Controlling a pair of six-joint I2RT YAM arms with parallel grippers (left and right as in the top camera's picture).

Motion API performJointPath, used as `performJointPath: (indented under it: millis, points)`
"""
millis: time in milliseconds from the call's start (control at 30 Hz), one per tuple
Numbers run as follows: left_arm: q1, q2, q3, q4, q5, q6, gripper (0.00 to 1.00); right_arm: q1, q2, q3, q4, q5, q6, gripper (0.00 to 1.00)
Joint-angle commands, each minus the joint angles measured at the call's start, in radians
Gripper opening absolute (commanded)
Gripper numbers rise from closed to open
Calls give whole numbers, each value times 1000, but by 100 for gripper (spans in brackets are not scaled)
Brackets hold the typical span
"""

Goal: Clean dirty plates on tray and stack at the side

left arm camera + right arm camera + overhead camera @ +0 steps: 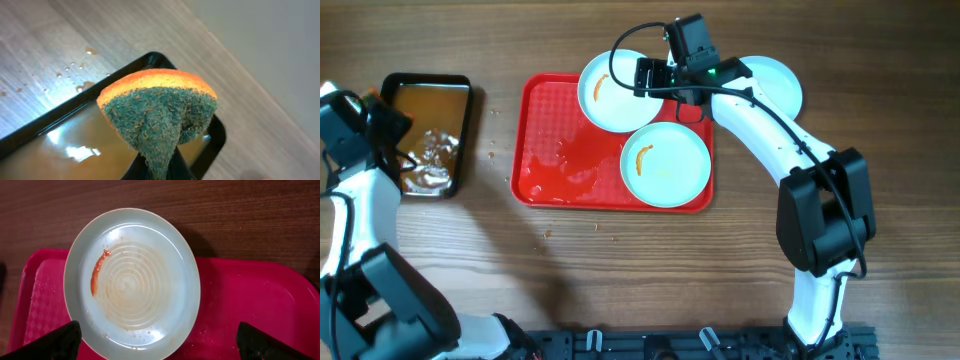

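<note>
plates (665, 165) 3; trays 2, the red one bearing 2 smeared; sponge (157, 115) 1

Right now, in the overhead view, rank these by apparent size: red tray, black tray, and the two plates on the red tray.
1. red tray
2. black tray
3. rear plate and front plate: they look alike, so tied.

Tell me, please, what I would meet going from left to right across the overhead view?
Small black rectangular tray of brownish liquid → large red rectangular plastic tray → far round white smeared plate → near round white smeared plate → round white plate on the wooden table.
</note>
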Motion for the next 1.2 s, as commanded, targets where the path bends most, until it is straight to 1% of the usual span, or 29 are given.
performJointPath:
  millis: [0, 100, 167, 267, 300, 367, 400, 467, 533, 567, 600, 633, 667, 700, 733, 767, 867, 967, 1100, 1167]
  points:
    - [0, 47, 7, -23, 37, -18, 4, -3, 39, 3, 8, 16, 13, 98]
    - [0, 92, 7, -57, 37, -17, 4, -25, 76, 32, -31, -43, -20, 98]
    - [0, 100, 7, -70, 37, -18, 4, -38, 77, 43, -44, -43, -35, 96]
    - [0, 100, 7, -72, 37, -18, 4, -42, 105, 42, -27, -3, 43, 83]
    - [0, 100, 7, -72, 37, -18, 4, -39, 128, 42, -15, -13, 61, 80]
    - [0, 100, 7, -76, 37, -18, 4, -35, 190, 42, 26, -73, 82, 79]
    - [0, 100, 7, -80, 37, -18, 4, -35, 214, 43, 55, -136, 83, 75]
    - [0, 100, 7, -84, 37, -18, 4, -35, 220, 43, 66, -138, 92, 60]
    - [0, 100, 7, -84, 37, -18, 4, -34, 220, 43, 66, -136, 93, 52]
    - [0, 100, 7, -84, 37, -18, 4, -32, 221, 43, 61, -136, 93, 42]
    - [0, 100, 7, -84, 38, -18, 4, -32, 221, 43, 56, -137, 91, 27]
    - [0, 100, 7, -84, 41, -18, 4, -32, 220, 43, 55, -140, 89, 21]
    - [0, 100, 7, -83, 46, -19, 4, -28, 220, 45, 56, -153, 89, 20]
    - [0, 100, 7, -84, 50, -19, 4, -25, 220, 47, 56, -154, 88, 16]
    - [0, 100, 7, -86, 54, -19, 4, -20, 220, 55, 55, -156, 80, 8]
    - [0, 100, 7, -88, 69, -19, 4, -12, 220, 70, 45, -159, 60, 5]
    - [0, 100, 7, -91, 117, -18, 4, 31, 220, 137, -31, -139, -13, 5]
    - [0, 85, 7, -92, 120, -18, 4, 78, 219, 167, -99, -135, -63, 5]
    - [0, 29, 7, -95, 120, -18, 4, 133, 217, 168, -127, -135, -64, 5]
    - [0, 2, 7, -110, 120, -18, 4, 145, 217, 168, -163, -135, -37, 5]
